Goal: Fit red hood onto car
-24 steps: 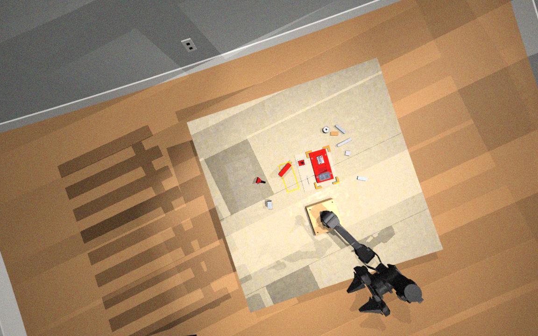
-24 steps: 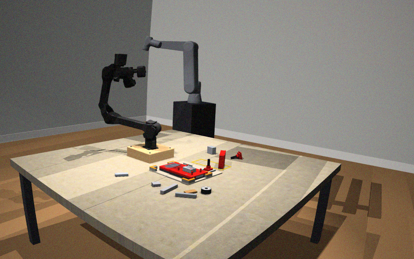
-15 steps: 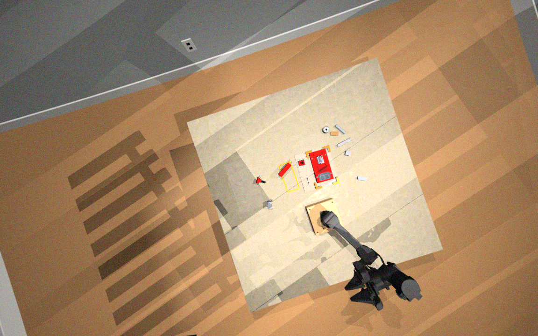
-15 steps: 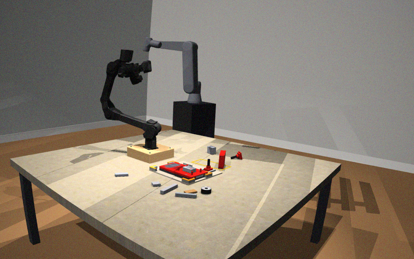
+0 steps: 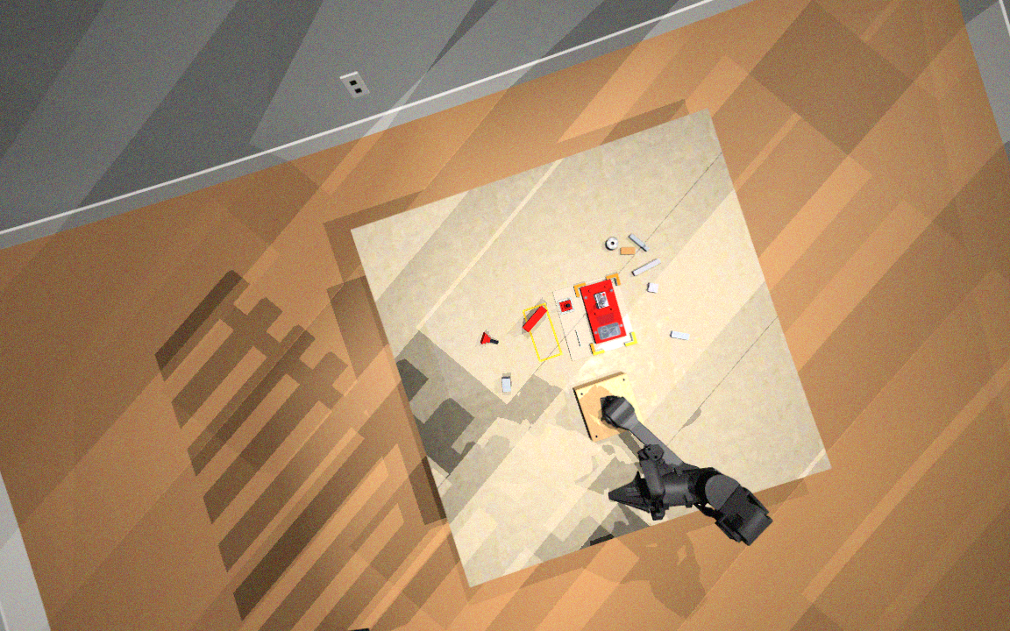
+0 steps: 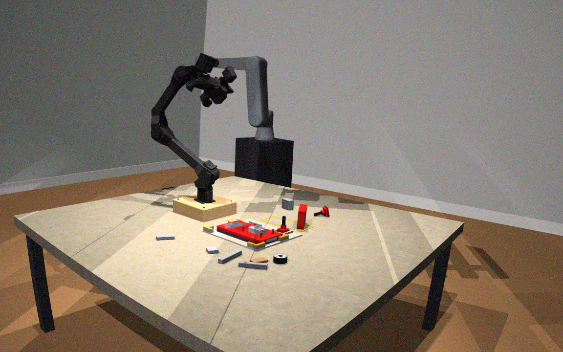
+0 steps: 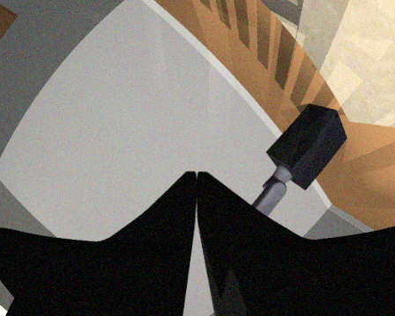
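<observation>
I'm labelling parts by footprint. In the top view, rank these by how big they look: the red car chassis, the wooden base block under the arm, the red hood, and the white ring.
1. Wooden base block, partly hidden by the arm
2. Red car chassis
3. Red hood, standing on edge in the exterior view
4. White ring

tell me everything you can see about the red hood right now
The hood is a plain red shell that looks like hard plastic. It stands on edge rather than lying flat, at one end of a yellow outlined rectangle on the table, beside the chassis but apart from it. Only the table touches it. Its corner holes are too small to make out. The gripper is shut on nothing, high above the table and far from it.
</observation>
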### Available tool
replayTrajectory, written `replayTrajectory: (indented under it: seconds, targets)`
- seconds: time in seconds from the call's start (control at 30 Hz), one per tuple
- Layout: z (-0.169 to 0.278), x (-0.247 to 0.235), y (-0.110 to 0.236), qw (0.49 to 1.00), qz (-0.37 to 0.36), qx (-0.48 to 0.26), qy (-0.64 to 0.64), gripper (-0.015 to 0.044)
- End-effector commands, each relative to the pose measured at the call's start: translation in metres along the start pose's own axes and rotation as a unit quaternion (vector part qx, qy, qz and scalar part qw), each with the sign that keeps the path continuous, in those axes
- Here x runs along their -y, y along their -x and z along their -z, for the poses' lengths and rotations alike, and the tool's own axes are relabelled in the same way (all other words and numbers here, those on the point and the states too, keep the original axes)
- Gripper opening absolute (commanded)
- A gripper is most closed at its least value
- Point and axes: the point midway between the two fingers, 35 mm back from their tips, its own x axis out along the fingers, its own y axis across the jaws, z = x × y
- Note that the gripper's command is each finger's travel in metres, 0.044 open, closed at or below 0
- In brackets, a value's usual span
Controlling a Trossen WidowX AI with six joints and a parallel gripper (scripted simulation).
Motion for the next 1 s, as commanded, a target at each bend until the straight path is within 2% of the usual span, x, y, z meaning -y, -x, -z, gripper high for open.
replayTrajectory:
  seconds: [0.0, 0.17, 0.33, 0.53, 0.73, 0.97]
  targets:
    - [-0.019, -0.022, -0.011, 0.997, 0.005, 0.033, 0.074, 0.0000]
    - [-0.051, -0.052, -0.028, 0.979, 0.029, 0.078, 0.188, 0.0000]
    - [-0.094, -0.071, -0.054, 0.958, 0.086, 0.106, 0.253, 0.0000]
    - [-0.120, -0.081, -0.067, 0.933, 0.121, 0.121, 0.315, 0.0000]
    - [-0.163, -0.097, -0.085, 0.866, 0.188, 0.135, 0.443, 0.0000]
    - [-0.217, -0.112, -0.103, 0.762, 0.275, 0.124, 0.573, 0.0000]
